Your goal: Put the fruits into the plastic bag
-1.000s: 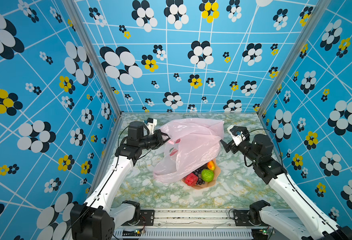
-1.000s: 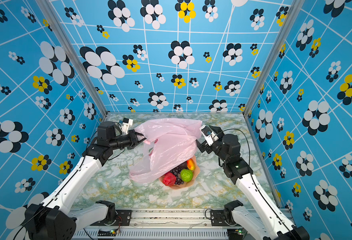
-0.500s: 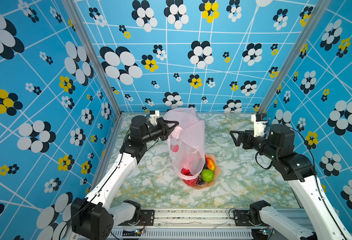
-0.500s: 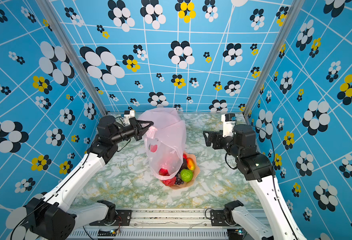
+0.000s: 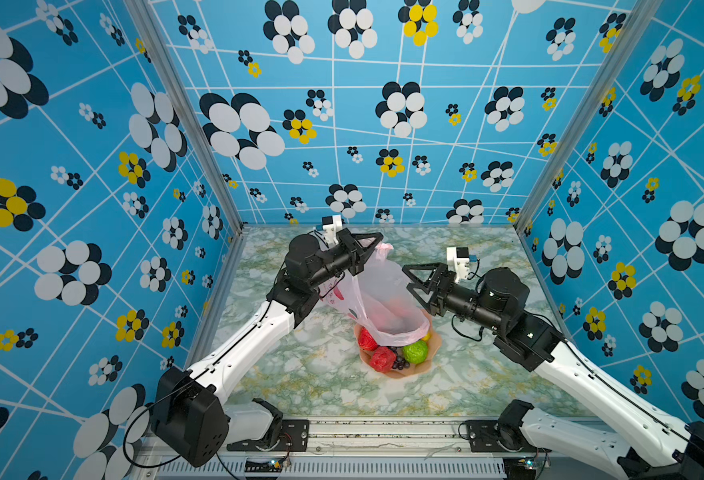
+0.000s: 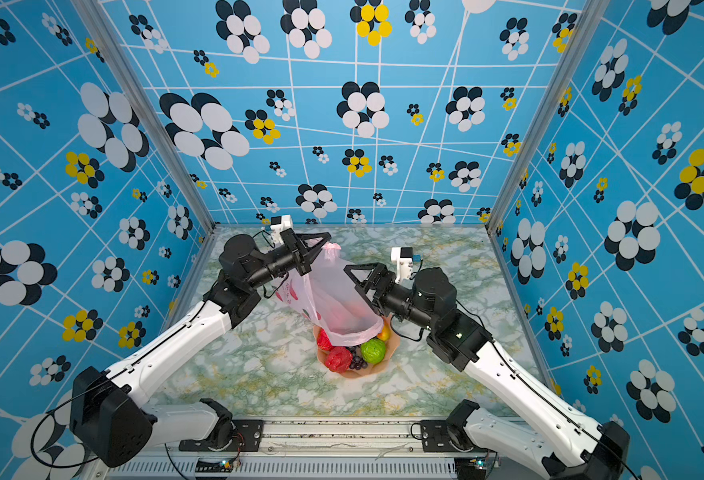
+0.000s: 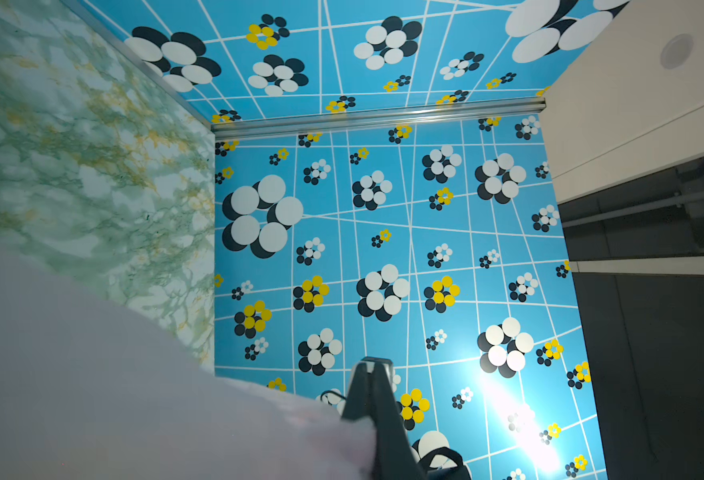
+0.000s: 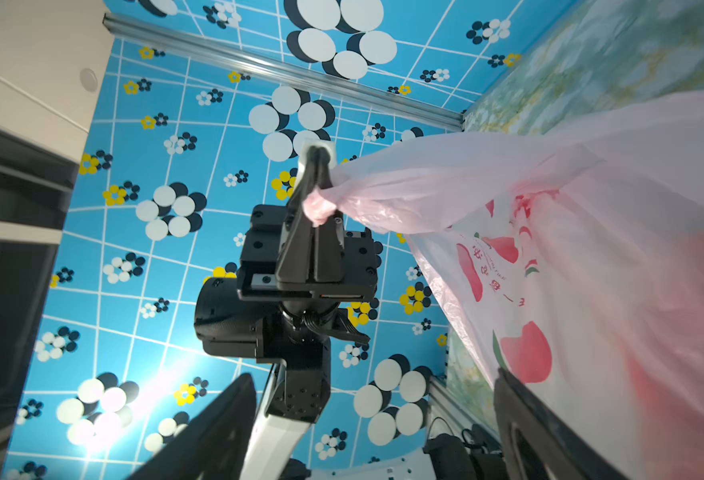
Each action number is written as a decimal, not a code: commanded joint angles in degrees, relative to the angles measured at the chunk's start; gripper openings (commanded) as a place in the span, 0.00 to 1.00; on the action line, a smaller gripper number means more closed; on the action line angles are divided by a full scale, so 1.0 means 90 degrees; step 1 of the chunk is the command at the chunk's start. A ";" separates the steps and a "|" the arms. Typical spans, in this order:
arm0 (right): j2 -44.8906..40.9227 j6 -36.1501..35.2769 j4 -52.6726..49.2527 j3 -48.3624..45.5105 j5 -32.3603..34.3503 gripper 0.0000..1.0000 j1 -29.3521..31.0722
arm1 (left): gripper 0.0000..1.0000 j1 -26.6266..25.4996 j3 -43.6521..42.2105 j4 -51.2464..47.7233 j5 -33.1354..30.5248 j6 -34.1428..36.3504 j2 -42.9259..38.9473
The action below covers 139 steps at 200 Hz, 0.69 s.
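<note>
Gripper on the left arm [image 8: 316,183]: clenched on one bunched loop handle of the plastic bag [image 5: 383,299], raised well above the desk [image 5: 321,374]. The right wrist view shows the pink film gathered into a knot between the closed fingers. In both top views this gripper [image 6: 327,238] sits toward the rear of the desk, left of centre.

Right gripper [image 5: 407,277]: released, jaws spread wide, holding nothing. It sits level with the bag's right flank. Whether a finger touches the film cannot be told.

Plastic bag: hangs from the left gripper alone, slanting down and to the right. Its lower end rests over the rear part of the bowl [image 5: 406,374]. Red fruit prints show on the left face. A reddish patch shows through the film lower down; whether it is a print or a fruit cannot be told.

Fruits: in the bowl, at the front of the bag's lower end.
- Two bumpy red fruits [image 5: 382,358] on the left.
- Green round fruit [image 5: 415,351] on the right.
- Dark grape bunch [image 5: 400,364] between them.
- Red-yellow mango [image 6: 383,332], only its edge visible beside the bag.

Bowl: peach-coloured, on the green marbled desk near centre, between the two arms.
</note>
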 commanded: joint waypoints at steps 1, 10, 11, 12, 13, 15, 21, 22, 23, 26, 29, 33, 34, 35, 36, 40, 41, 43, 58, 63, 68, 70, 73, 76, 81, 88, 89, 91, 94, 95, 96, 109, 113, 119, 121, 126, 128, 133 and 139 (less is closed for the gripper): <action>-0.0042 0.1499 0.1032 -0.0411 0.1046 0.92 0.0055 | 0.00 -0.0191 -0.0153 0.0954 -0.0363 -0.0029 0.0124; -0.0069 0.1866 0.1200 -0.0645 0.1405 0.92 0.0053 | 0.00 -0.0261 -0.0202 0.1078 -0.0385 -0.0003 0.0133; -0.0071 0.1896 0.1222 -0.0668 0.1438 0.92 0.0047 | 0.00 -0.0265 -0.0210 0.1096 -0.0385 -0.0003 0.0133; -0.0071 0.1896 0.1222 -0.0668 0.1438 0.92 0.0047 | 0.00 -0.0273 -0.0220 0.1105 -0.0381 -0.0002 0.0128; -0.0072 0.1926 0.1242 -0.0689 0.1469 0.92 0.0049 | 0.00 -0.0276 -0.0229 0.1109 -0.0378 -0.0002 0.0126; -0.0073 0.2007 0.1334 -0.0749 0.1559 0.92 0.0050 | 0.00 -0.0294 -0.0236 0.1127 -0.0377 0.0003 0.0124; -0.0068 0.2120 0.1479 -0.0842 0.1714 0.92 0.0043 | 0.00 -0.0325 -0.0291 0.1200 -0.0385 0.0000 0.0112; -0.0059 0.2173 0.1515 -0.0867 0.1774 0.92 0.0041 | 0.00 -0.0332 -0.0294 0.1211 -0.0390 -0.0001 0.0108; -0.0056 0.2196 0.1531 -0.0886 0.1798 0.92 0.0041 | 0.00 -0.0340 -0.0305 0.1225 -0.0393 0.0008 0.0106; -0.0055 0.2265 0.1552 -0.0901 0.1861 0.92 0.0042 | 0.00 -0.0352 -0.0335 0.1264 -0.0400 0.0013 0.0096; -0.0049 0.2299 0.1548 -0.0911 0.1903 0.92 0.0041 | 0.00 -0.0367 -0.0360 0.1293 -0.0405 0.0013 0.0087; -0.0012 0.2386 0.1551 -0.0900 0.1960 0.92 0.0036 | 0.00 -0.0390 -0.0394 0.1340 -0.0414 0.0018 0.0071; -0.0003 0.2400 0.1549 -0.0898 0.1965 0.92 0.0033 | 0.00 -0.0393 -0.0399 0.1349 -0.0415 0.0018 0.0068; 0.0006 0.2417 0.1552 -0.0882 0.1972 0.92 0.0032 | 0.00 -0.0390 -0.0412 0.1358 -0.0415 0.0027 0.0067; 0.0020 0.2431 0.1554 -0.0879 0.1975 0.92 0.0031 | 0.00 -0.0389 -0.0418 0.1363 -0.0415 0.0027 0.0058; 0.0061 0.2488 0.1586 -0.0871 0.1986 0.92 0.0022 | 0.00 -0.0413 -0.0452 0.1390 -0.0415 0.0036 0.0041; 0.0085 0.2518 0.1613 -0.0857 0.1988 0.92 0.0021 | 0.00 -0.0415 -0.0463 0.1393 -0.0415 0.0042 0.0034; 0.0111 0.2558 0.1636 -0.0830 0.1993 0.92 0.0021 | 0.00 -0.0421 -0.0468 0.1403 -0.0415 0.0058 0.0033; 0.0411 0.2905 0.1904 -0.0725 0.1877 0.93 0.0016 | 0.00 -0.0466 -0.0535 0.1443 -0.0418 0.0194 -0.0024; 0.0539 0.3036 0.2051 -0.0685 0.1814 0.93 0.0020 | 0.00 -0.0488 -0.0550 0.1445 -0.0420 0.0228 -0.0041; 0.0659 0.3145 0.2154 -0.0635 0.1746 0.93 0.0018 | 0.00 -0.0502 -0.0570 0.1462 -0.0424 0.0265 -0.0034; 0.0706 0.3188 0.2186 -0.0620 0.1718 0.93 0.0013 | 0.00 -0.0504 -0.0583 0.1476 -0.0425 0.0275 -0.0048; 0.0774 0.3245 0.2220 -0.0582 0.1684 0.93 0.0025 | 0.00 -0.0517 -0.0594 0.1497 -0.0425 0.0293 -0.0049; 0.0829 0.3282 0.2258 -0.0538 0.1648 0.92 0.0025 | 0.00 -0.0533 -0.0604 0.1519 -0.0425 0.0291 -0.0047; 0.0929 0.3327 0.2288 -0.0491 0.1621 0.92 0.0027 | 0.00 -0.0555 -0.0625 0.1562 -0.0427 0.0305 -0.0038; 0.1040 0.3387 0.2313 -0.0407 0.1580 0.92 0.0027 | 0.00 -0.0588 -0.0640 0.1636 -0.0425 0.0310 -0.0019; 0.1075 0.3410 0.2317 -0.0387 0.1581 0.92 0.0030 | 0.00 -0.0590 -0.0644 0.1653 -0.0425 0.0310 -0.0016; 0.1087 0.3420 0.2322 -0.0378 0.1580 0.92 0.0030 | 0.00 -0.0604 -0.0650 0.1685 -0.0425 0.0310 -0.0004; 0.1122 0.3439 0.2333 -0.0350 0.1579 0.92 0.0035 | 0.00 -0.0624 -0.0652 0.1720 -0.0425 0.0310 0.0010; 0.1140 0.3449 0.2340 -0.0339 0.1579 0.91 0.0038 | 0.00 -0.0628 -0.0660 0.1739 -0.0420 0.0310 0.0023; 0.1154 0.3455 0.2344 -0.0329 0.1579 0.91 0.0044 | 0.00 -0.0635 -0.0664 0.1748 -0.0418 0.0310 0.0024; 0.1331 0.3539 0.2487 -0.0227 0.1579 0.88 0.0050 | 0.00 -0.0706 -0.0694 0.1928 -0.0405 0.0283 0.0088; 0.1372 0.3543 0.2537 -0.0191 0.1574 0.88 0.0050 | 0.00 -0.0723 -0.0713 0.1994 -0.0405 0.0281 0.0102; 0.1424 0.3551 0.2590 -0.0148 0.1578 0.86 0.0053 | 0.00 -0.0747 -0.0734 0.2067 -0.0420 0.0272 0.0130; 0.1437 0.3553 0.2596 -0.0122 0.1586 0.85 0.0058 | 0.00 -0.0755 -0.0748 0.2087 -0.0416 0.0271 0.0133; 0.1467 0.3543 0.2580 -0.0100 0.1610 0.82 0.0059 | 0.00 -0.0763 -0.0777 0.2143 -0.0415 0.0265 0.0143; 0.1462 0.3534 0.2574 -0.0088 0.1623 0.81 0.0060 | 0.00 -0.0767 -0.0786 0.2164 -0.0420 0.0267 0.0150; 0.1463 0.3533 0.2579 -0.0077 0.1663 0.76 0.0057 | 0.00 -0.0775 -0.0812 0.2194 -0.0415 0.0249 0.0154; 0.1461 0.3517 0.2589 -0.0092 0.1742 0.68 0.0055 | 0.00 -0.0778 -0.0853 0.2230 -0.0415 0.0228 0.0154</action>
